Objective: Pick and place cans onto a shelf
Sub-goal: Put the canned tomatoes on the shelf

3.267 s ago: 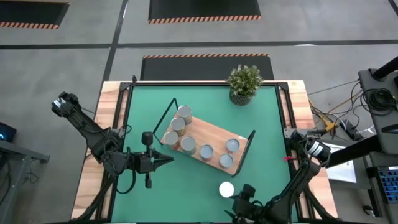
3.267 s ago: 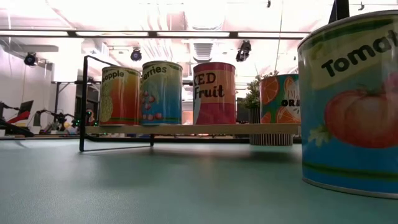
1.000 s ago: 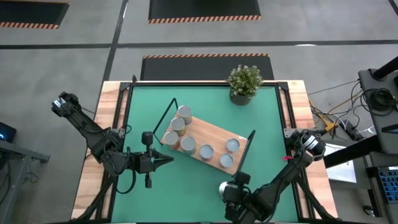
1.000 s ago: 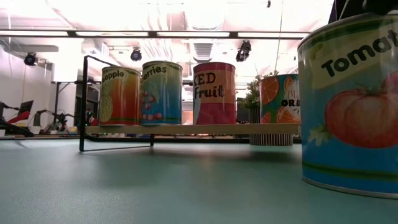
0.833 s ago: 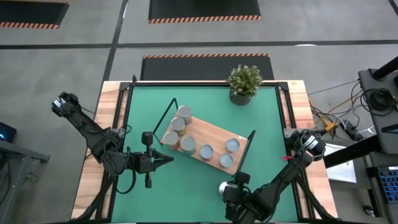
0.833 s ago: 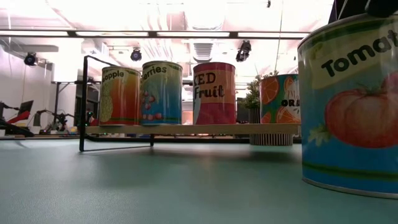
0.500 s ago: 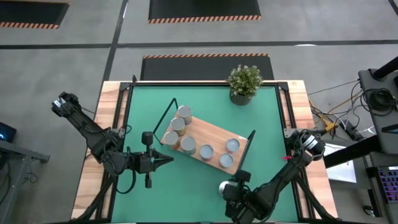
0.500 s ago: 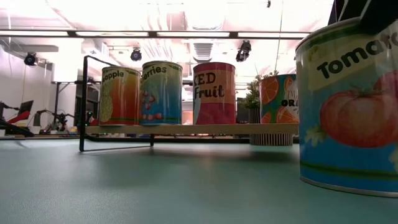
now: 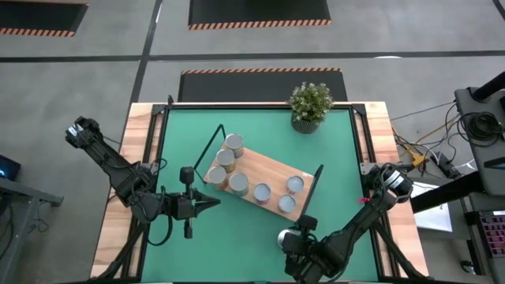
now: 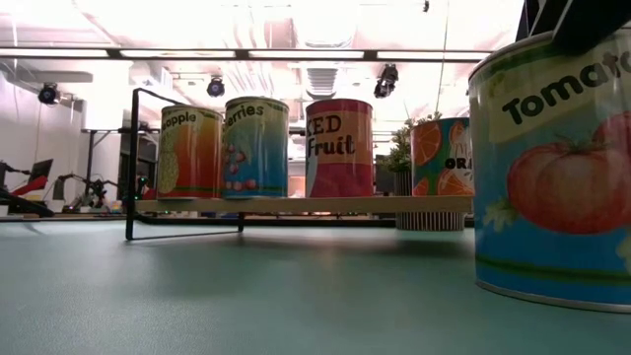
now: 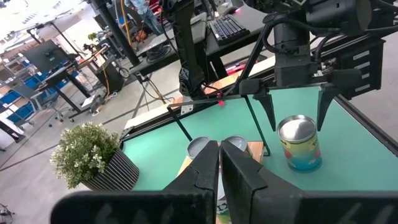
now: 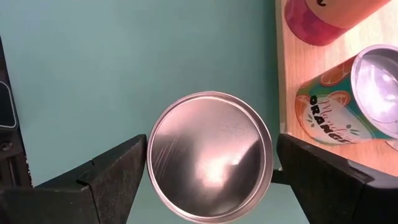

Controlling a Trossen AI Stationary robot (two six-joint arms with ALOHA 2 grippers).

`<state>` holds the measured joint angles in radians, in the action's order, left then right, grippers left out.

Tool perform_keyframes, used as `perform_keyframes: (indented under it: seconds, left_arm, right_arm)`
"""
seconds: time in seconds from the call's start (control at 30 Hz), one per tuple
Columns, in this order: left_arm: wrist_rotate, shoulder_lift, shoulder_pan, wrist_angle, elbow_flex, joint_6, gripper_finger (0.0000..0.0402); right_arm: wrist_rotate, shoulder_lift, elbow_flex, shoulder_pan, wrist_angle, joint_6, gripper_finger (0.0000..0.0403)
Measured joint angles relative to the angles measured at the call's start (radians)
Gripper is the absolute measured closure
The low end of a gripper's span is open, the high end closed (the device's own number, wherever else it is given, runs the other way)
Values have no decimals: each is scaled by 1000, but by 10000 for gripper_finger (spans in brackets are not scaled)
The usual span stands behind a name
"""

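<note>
One round, shiny metal can top (image 12: 210,154) between dark end effector (image 12: 211,168) fingers.

- Green mat (image 9: 181,138) over pale wood tabletop (image 9: 140,126).
- Light-wood shelf (image 9: 264,169), black wire loops.
- Tomato can (image 10: 552,168): blue, green band, red tomato, cream label, black lettering; silvery lid (image 12: 210,155).
- Orange can (image 12: 339,102): teal, orange slices.
- Pineapple can (image 10: 190,152): orange-yellow.
- Berries can (image 10: 256,148): blue-green.
- Mixed fruit can (image 10: 339,148): red-pink.
- Green plant (image 9: 310,101), dark striped pot.
- Black fingers (image 12: 106,177).
</note>
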<state>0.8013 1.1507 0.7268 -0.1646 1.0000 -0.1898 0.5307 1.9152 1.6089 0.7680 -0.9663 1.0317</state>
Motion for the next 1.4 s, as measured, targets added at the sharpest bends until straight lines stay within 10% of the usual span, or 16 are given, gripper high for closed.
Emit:
perform_keyframes:
  seconds: [1.4]
  left_arm:
    - [0, 0, 0, 0, 0, 0, 402]
  right_arm:
    - [-23, -6, -5, -7, 107, -112, 78]
